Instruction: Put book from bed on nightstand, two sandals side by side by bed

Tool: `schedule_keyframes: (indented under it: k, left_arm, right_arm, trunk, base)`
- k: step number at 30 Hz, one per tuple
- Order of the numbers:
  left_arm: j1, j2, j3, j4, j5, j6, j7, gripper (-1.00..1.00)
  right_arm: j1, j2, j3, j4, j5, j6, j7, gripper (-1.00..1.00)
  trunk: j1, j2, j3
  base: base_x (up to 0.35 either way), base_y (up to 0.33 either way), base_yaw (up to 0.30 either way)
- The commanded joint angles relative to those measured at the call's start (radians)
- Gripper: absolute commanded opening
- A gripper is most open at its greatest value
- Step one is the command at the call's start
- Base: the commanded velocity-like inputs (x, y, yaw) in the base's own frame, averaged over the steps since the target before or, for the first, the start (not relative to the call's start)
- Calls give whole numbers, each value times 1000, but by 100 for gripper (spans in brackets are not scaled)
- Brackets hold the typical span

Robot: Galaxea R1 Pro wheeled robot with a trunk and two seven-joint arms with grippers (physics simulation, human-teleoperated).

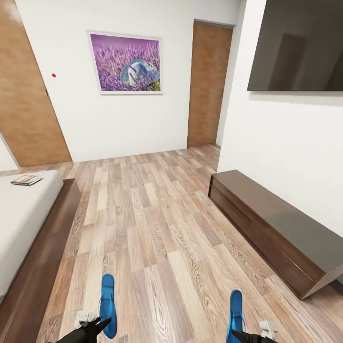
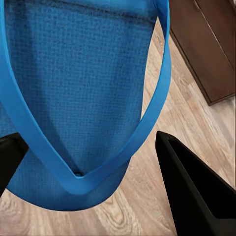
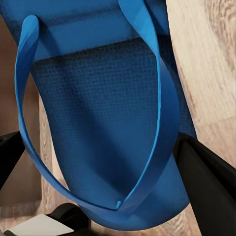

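Blue rubbery flip-flop sandals (image 1: pixel 107 305) hang one in each tool, above the wood-plank floor (image 1: pixel 152 228).
Left tool (image 2: pixel 91 162) and right tool (image 3: pixel 98 172) each clamp a sandal; light, floppy soles, best pinched by the sole edge.

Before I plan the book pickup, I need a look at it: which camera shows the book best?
The head view. The book lies on the bed near its far end, at that picture's left edge, small but whole. The wrist views give nothing of it; each looks closely at a blue sandal between that arm's claw fingers.
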Motion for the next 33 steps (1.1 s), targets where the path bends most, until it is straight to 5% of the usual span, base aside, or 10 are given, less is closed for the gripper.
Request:
schedule_keyframes:
  k: [1,15,33]
  left_arm:
    - [-1,0,-2,1,2,-9,3,-100]
    - [-1,0,-2,2,2,-8,3,-100]
    - [-1,-1,-4,1,2,-6,4,-100]
  right_arm:
    - [-1,1,-9,-1,5,9,4,-100]
    - [-1,3,-8,-1,7,8,4,-100]
    - [-1,5,-8,-2,9,8,4,-100]
  trunk:
    - [0,0,-1]
    - [0,0,2]
    - [0,0,2]
  base:
    - [0,0,0]
    - [15,0,0]
    - [316,0,14]
